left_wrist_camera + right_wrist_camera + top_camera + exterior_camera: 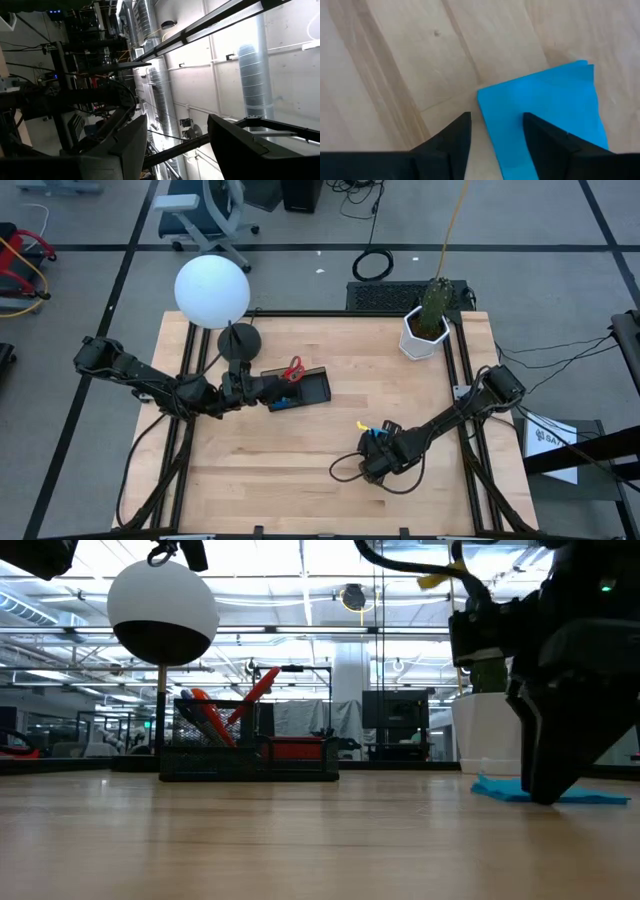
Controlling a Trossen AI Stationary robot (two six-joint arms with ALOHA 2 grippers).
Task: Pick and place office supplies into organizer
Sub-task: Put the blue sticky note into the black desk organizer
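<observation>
- My right gripper [492, 132] points down at the wooden table [300, 460], its 2 dark fingers [450, 140] apart, straddling one edge of the flat blue square notepad [540, 120]; one finger stands over the paper, the other over bare wood. I cannot tell whether the tips press on the pad.
- In the low view that gripper [545, 795] reaches down to table level right at the notepad [545, 790], which lies flat on the wood.
- From above, the notepad [374, 434] sits at about 4 o'clock from the table's middle, mostly hidden under my right gripper [376, 465].
- My left gripper [175, 145] has its 2 fingers spread wide with nothing between them; its camera sees mostly room structure.
- From above, my left gripper [268, 387] lies at about 9 o'clock, just beside the low black rectangular organizer tray [315, 391].
- Red-handled scissors [293, 369] stand in that tray, handles up.
- A white globe lamp on a round black base [212, 291] stands at 11 o'clock.
- A white hexagonal plant pot [424, 337] stands at 1 o'clock.
</observation>
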